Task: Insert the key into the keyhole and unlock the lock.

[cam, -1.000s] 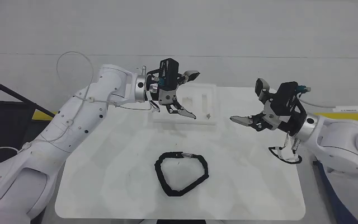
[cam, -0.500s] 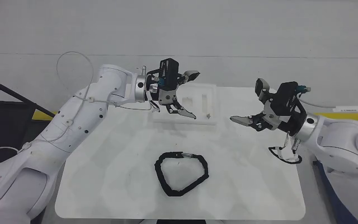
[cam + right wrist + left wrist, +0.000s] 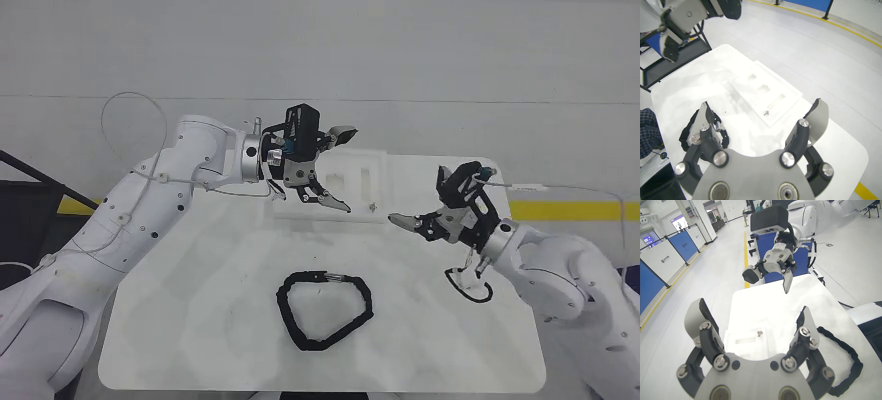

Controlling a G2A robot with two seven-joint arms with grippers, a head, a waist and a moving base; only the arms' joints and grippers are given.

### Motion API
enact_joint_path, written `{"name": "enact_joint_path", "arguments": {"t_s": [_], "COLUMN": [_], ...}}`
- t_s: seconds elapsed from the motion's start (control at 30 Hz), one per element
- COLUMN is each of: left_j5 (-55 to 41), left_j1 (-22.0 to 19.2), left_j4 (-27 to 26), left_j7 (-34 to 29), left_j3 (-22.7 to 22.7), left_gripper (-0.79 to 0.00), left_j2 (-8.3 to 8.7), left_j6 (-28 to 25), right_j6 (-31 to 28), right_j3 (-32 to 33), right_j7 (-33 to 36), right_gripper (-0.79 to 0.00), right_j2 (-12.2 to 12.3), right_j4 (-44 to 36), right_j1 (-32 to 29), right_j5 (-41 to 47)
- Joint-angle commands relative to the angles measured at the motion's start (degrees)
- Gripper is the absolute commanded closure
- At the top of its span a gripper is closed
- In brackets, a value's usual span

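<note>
We see left gripper (image 3: pixel 345 170) jaws wide apart, empty, above foam tray (image 3: pixel 375 158); right gripper (image 3: pixel 420 198) jaws apart too, empty, just beside tray; key (image 3: pixel 372 208) lying on tray's edge near right gripper; chain lock (image 3: pixel 323 310) on table (image 3: pixel 180 330), well apart from key.

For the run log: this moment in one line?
left claw open above tray | right claw open | key on tray | lock on table
</note>
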Motion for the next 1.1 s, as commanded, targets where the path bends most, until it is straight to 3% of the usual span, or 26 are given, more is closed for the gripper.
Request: {"name": "enact_joint_path", "arguments": {"t_s": [0.0,0.2,0.47,0.73,1.07], "left_j5": [0.00,0.00,0.00,0.00,0.00], "left_j1": [0.00,0.00,0.00,0.00,0.00], "left_j4": [0.00,0.00,0.00,0.00,0.00], "left_j7": [0.00,0.00,0.00,0.00,0.00], "left_j3": [0.00,0.00,0.00,0.00,0.00], "left_gripper": [-0.785,-0.785,-0.785,-0.785,-0.785], "left_j2": [0.00,0.00,0.00,0.00,0.00], "left_j6": [0.00,0.00,0.00,0.00,0.00], "right_j6": [4.44,14.33,22.85,25.31,25.72], "right_j3": [-2.32,-10.83,-19.93,-26.62,-30.17], "right_j7": [2.29,8.15,11.85,13.71,14.63], "right_gripper": [-0.785,-0.785,-0.785,-0.785,-0.785], "right_j2": [-0.60,-3.47,-8.17,-12.38,-16.11], "right_j4": [0.33,4.15,14.23,21.42,29.96], "right_j1": [1.31,7.85,17.34,24.51,28.42], "right_j5": [-0.31,2.46,9.29,11.58,14.97]}}
